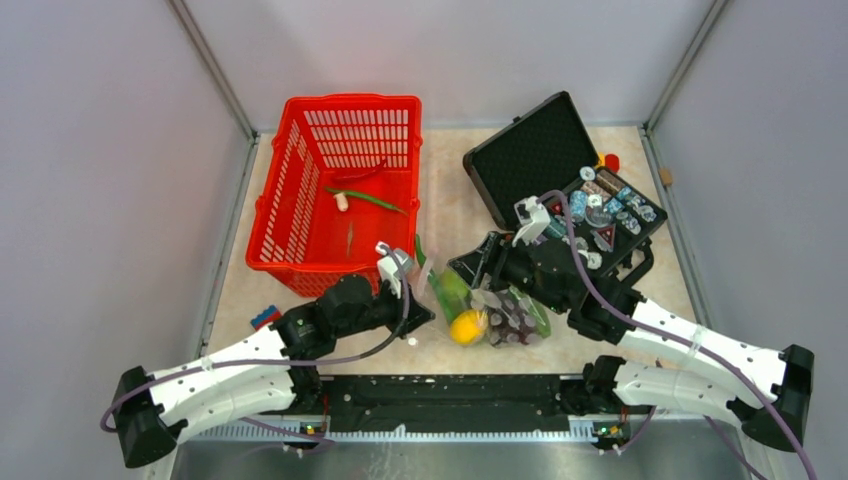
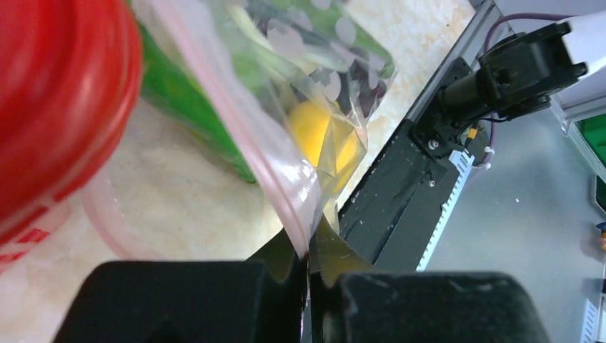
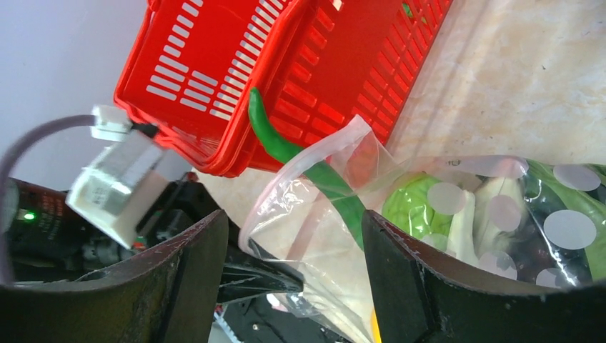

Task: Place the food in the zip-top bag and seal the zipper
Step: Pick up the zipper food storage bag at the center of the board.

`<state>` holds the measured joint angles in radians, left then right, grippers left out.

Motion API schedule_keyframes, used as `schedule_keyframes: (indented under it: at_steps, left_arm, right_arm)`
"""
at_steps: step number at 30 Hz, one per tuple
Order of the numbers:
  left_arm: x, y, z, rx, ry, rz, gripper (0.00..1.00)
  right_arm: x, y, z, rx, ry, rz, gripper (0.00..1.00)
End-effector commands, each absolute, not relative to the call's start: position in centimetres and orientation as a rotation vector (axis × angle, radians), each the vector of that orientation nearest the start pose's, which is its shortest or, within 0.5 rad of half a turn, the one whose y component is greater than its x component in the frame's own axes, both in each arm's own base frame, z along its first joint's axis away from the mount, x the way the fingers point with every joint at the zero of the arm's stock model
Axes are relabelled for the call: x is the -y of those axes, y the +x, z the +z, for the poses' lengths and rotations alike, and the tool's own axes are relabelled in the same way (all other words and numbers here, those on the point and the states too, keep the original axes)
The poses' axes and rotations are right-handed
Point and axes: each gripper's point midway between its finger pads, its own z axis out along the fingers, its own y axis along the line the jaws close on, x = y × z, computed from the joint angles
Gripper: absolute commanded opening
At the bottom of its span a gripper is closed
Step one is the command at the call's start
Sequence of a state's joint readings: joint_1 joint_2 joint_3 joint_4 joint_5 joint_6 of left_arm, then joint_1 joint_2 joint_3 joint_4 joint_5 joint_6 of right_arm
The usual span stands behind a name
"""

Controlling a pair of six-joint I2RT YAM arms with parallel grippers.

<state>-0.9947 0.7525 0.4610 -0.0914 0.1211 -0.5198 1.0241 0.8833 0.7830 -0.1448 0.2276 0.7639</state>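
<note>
Zip-top bag (image 1: 497, 312) w/ zipper (image 2: 243, 136) in left claw (image 2: 309, 254) (right claw (image 3: 295, 271) wide)

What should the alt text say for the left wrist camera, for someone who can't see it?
The left end effector is shut on the pink zipper of the clear dotted zip-top bag. A yellow lemon shows through the plastic, with a long green chili pepper behind the strip. A blurred red basket fills the upper left.

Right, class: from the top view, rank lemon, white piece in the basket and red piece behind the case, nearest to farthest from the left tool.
1. Lemon, in the bag, just right of the left tool.
2. White piece, in the basket behind.
3. Red piece, far right, behind the case.
</note>
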Motion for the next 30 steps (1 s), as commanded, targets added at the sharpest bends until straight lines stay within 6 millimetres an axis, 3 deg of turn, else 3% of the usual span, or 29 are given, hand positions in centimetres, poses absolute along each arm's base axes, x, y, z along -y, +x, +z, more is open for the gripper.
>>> schedule_keyframes:
  at_steps: [1, 9, 15, 20, 23, 30]
  left_arm:
    - [28.0, 12.7, 22.2, -1.863, 0.619, -1.146, 0.0]
    - [31.2, 12.3, 27.3, -1.818, 0.817, -1.153, 0.0]
    - [34.6, 12.7, 30.1, -1.83, 1.048, -1.012, 0.0]
    - [37.5, 13.6, 31.6, -1.815, 1.162, -0.913, 0.0]
    - [38.6, 13.4, 32.2, -1.785, 1.19, -0.918, 0.0]
    - [39.4, 12.2, 31.4, -1.732, 1.278, -0.88, 0.0]
  right_arm:
    - [-27.9, 18.6, 27.7, -1.899, -0.044, 1.063, 0.67]
    - [-27.3, 17.9, 29.8, -1.887, -0.072, 1.079, 0.69]
    - [-24.4, 18.1, 32.4, -1.876, -0.089, 0.941, 0.8]
    - [-21.2, 18.3, 35.2, -1.826, -0.05, 0.849, 0.82]
    - [-19.8, 18.6, 34.9, -1.861, -0.031, 0.759, 0.76]
    - [-21.4, 18.6, 34.0, -1.945, -0.155, 0.727, 0.71]
